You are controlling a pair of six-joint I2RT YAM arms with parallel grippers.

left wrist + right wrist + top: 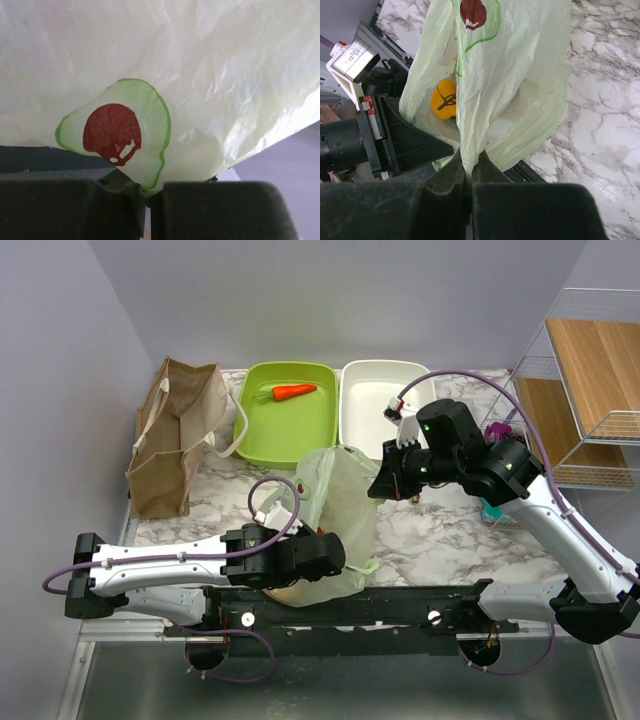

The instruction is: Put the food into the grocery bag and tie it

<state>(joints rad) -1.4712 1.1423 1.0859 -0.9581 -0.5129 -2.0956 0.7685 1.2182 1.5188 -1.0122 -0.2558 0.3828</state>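
1. The grocery bag [340, 500] sits in the middle of the table [450, 540], close to the near edge. It is thin and pale green, with avocado pictures on it.
2. A yellow pepper [444, 99] lies inside the bag. You can see it through the bag's open mouth from the right wrist camera.
3. A pale lump shows low in the bag on the near side. It may be more food, but the plastic hides too much to tell.
4. The left pincer [145, 192] is closed on the bag. It pinches the thin plastic on the bag's near side, right under one avocado picture [112, 132].
5. The right pincer [467, 175] is closed on the bag too. It pinches a fold of plastic on the far right side, and the bag is pulled tight between the two arms.
6. A green tray [290, 430] sits at the far edge of the table. It holds one thing — an orange carrot [295, 392] with a green top.
7. A white tray [375, 390] sits just beside the green one, on its right, along the same far edge.
8. A brown paper bag [175, 435] stands at the far left corner with its top open.
9. A wire rack [590, 390] with wooden shelves stands at the right edge of the table.
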